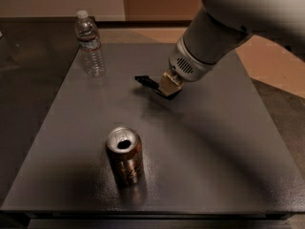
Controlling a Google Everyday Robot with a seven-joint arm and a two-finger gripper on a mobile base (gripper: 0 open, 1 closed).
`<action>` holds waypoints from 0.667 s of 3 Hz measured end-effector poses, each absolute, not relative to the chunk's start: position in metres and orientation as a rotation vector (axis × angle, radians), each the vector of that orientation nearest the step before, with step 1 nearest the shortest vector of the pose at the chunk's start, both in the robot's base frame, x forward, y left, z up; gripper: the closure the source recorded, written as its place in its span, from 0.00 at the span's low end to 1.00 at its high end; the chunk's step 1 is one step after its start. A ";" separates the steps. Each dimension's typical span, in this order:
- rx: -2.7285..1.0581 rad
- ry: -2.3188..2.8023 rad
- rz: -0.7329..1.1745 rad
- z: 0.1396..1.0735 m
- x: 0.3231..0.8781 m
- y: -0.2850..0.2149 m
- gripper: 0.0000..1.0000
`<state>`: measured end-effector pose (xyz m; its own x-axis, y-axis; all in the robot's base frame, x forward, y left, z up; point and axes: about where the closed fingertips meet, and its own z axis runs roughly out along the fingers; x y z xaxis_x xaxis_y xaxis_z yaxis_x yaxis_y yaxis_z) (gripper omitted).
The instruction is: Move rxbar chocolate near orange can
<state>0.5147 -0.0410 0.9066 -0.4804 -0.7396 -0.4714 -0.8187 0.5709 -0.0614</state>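
Only one camera view on this rig, so here's what it showed. My gripper (pixel 167 87) was over the middle of the counter (pixel 214 147), a bit toward the back edge, closed on one end of the rxbar chocolate (pixel 147 81). The rest of the bar stuck out toward the left edge. There was a shadow under it, so I'd say it was off the surface and not dragging, which makes sense for carrying something flat like that. The orange can (pixel 125 155) stood upright near the front edge, left of centre, well apart from the bar. The water bottle (pixel 90 44) was up by the back-left corner, out of the way. My guess is the task was about half done: bar in hand, and the trip toward the front edge to set it beside the can not yet made.
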 end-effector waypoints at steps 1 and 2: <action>-1.339 2.298 0.241 0.912 0.483 -0.034 1.00; -1.442 2.231 0.277 0.914 0.461 -0.032 1.00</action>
